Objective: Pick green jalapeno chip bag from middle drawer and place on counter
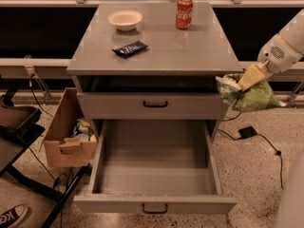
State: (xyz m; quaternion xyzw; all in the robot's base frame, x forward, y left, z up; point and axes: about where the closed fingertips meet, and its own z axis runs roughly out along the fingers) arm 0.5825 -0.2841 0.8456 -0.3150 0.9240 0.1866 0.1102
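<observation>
The green jalapeno chip bag (248, 95) hangs in the air to the right of the cabinet, just below counter height. My gripper (246, 79) is shut on its upper edge, reaching in from the white arm at the right. The middle drawer (154, 171) is pulled fully open at the bottom of the cabinet, and nothing shows inside it. The counter (190, 49) is the grey top, to the left of and slightly above the bag.
On the counter stand a white bowl (125, 19), a red soda can (184, 13) and a dark-blue wrapper (129, 48). The drawer above (152, 104) is shut. A cardboard box (69, 134) sits left of the cabinet. A black cable and plug (248, 132) lie on the floor at right.
</observation>
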